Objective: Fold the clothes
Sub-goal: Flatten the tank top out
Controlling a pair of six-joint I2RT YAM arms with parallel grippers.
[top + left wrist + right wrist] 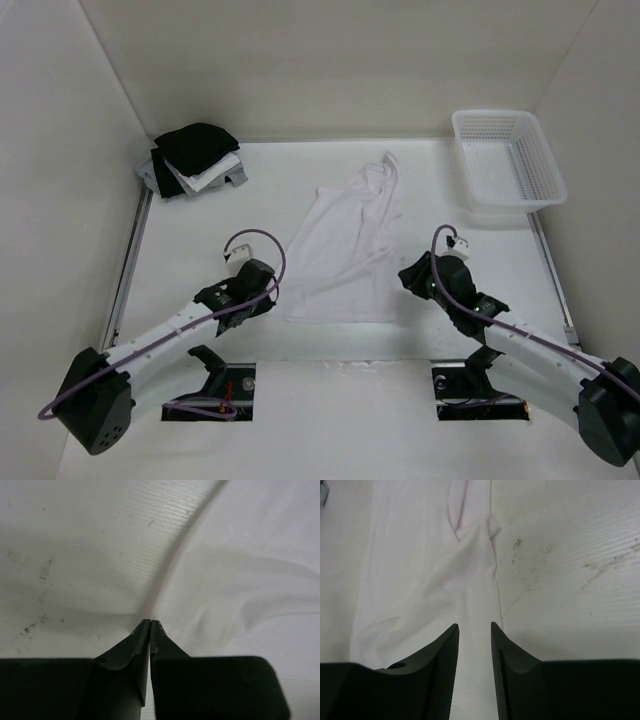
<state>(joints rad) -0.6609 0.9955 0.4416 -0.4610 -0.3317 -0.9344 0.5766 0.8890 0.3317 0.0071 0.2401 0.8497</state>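
Note:
The clothes (345, 240), a thin white sleeveless top, lie flat and wrinkled mid-table with the straps toward the back. My left gripper (272, 290) is down at the lower left edge of the top. In the left wrist view its tips (150, 621) are pressed together right on the fabric's edge (240, 580), shut on it. My right gripper (405, 275) sits at the top's lower right side. In the right wrist view its jaws (474, 625) stand apart, open, over the white fabric (420, 580) close to its right edge, gripping nothing.
A pile of black, white and grey garments (195, 158) lies at the back left corner. A white plastic basket (507, 160) stands at the back right. White walls close in the table on three sides.

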